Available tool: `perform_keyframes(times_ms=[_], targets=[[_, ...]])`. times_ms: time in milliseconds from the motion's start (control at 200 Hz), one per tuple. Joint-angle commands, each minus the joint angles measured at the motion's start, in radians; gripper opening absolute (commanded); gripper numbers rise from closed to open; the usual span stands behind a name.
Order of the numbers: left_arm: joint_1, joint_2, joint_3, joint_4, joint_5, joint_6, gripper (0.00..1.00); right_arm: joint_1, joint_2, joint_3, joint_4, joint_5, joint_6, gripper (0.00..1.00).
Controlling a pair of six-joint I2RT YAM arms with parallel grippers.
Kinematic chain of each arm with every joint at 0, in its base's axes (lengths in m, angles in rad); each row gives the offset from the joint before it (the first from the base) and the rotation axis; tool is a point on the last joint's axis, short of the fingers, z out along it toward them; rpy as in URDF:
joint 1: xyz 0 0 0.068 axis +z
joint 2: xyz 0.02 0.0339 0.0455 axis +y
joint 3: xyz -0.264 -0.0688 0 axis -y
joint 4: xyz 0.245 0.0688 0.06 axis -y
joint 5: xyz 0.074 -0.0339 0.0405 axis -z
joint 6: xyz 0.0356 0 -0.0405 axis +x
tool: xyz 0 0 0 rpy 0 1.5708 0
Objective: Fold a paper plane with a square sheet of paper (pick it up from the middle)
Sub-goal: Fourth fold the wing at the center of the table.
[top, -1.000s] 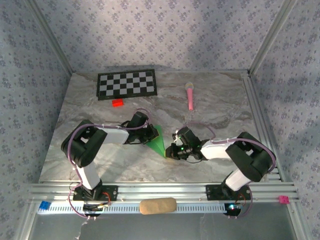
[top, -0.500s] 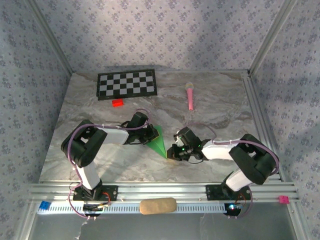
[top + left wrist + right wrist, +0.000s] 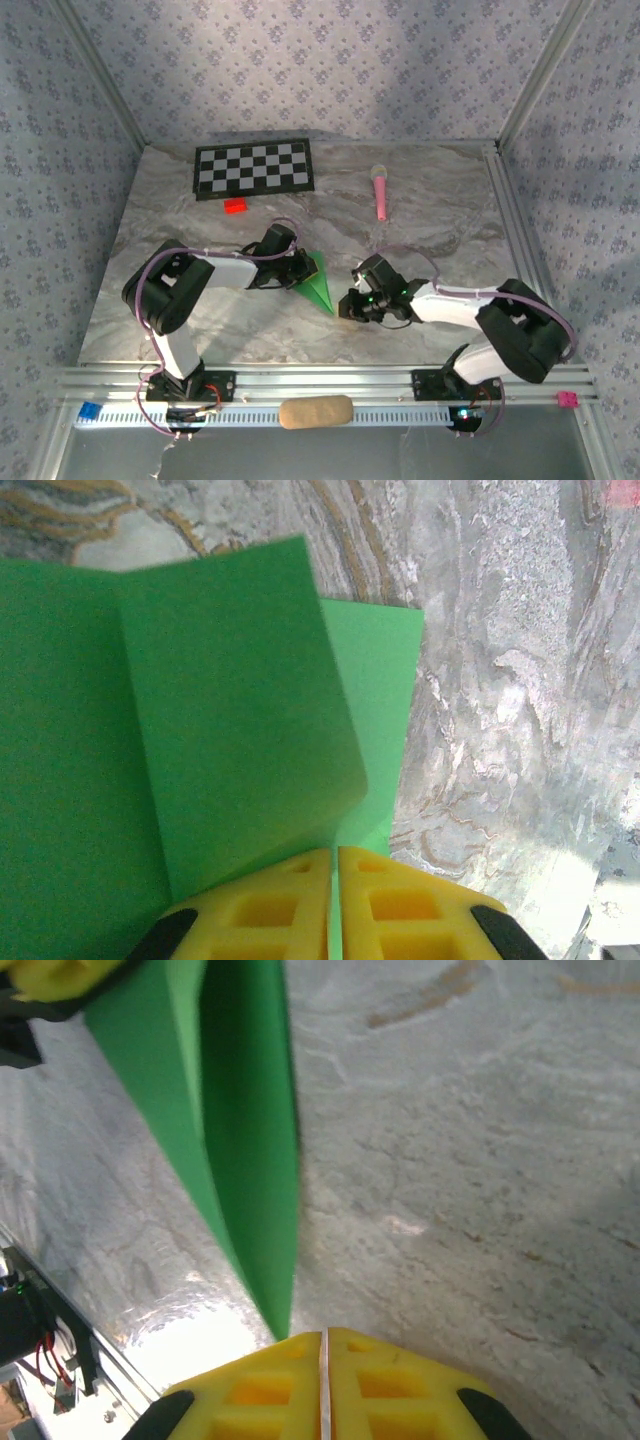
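Note:
The square sheet of paper point(image 3: 318, 285) is bright green and folded into a narrow pointed dart on the marble table, its tip toward the near edge. My left gripper point(image 3: 303, 270) holds its wide end. In the left wrist view the yellow jaws point(image 3: 333, 852) are shut with green paper point(image 3: 230, 720) running into the seam and a flap curling up. My right gripper point(image 3: 343, 308) sits low at the pointed tip. In the right wrist view it is shut point(image 3: 322, 1335), and the paper's tip point(image 3: 245, 1110) ends against its left finger without entering the seam.
A black-and-white checkerboard point(image 3: 253, 168) and a small red block point(image 3: 235, 206) lie at the back left. A pink microphone-shaped toy point(image 3: 380, 190) lies at the back right. A tan oblong pad point(image 3: 315, 411) rests on the near rail. Aluminium rails point(image 3: 515, 230) border the right side.
The right arm's elbow has swung out to the right and lower, while its gripper stays at the paper's tip. The left arm and the paper have not moved.

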Motion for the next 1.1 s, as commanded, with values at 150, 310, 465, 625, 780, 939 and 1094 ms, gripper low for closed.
perform_keyframes(times_ms=[150,310,465,625,780,939,1094], targets=[[-0.001,0.009,-0.030,-0.042,-0.034,0.004,0.13,0.016,0.087,0.135,0.046,-0.059,-0.037,0.06],[-0.001,0.009,-0.029,-0.046,-0.031,0.005,0.13,0.040,0.194,0.218,0.048,-0.054,-0.046,0.04],[-0.002,0.009,-0.031,-0.045,-0.031,0.005,0.13,0.034,0.261,0.230,0.061,-0.029,-0.043,0.04],[-0.001,0.007,-0.030,-0.047,-0.031,0.007,0.13,0.031,0.288,0.181,0.102,-0.041,-0.032,0.04],[-0.001,0.006,-0.025,-0.050,-0.031,0.004,0.12,0.032,0.283,0.119,0.149,-0.048,-0.012,0.04],[-0.001,0.000,-0.022,-0.058,-0.036,0.007,0.12,0.032,0.261,0.080,0.161,-0.049,-0.005,0.04],[-0.001,-0.004,-0.028,-0.062,-0.044,0.006,0.12,0.036,0.221,0.040,0.169,-0.041,0.000,0.04]])
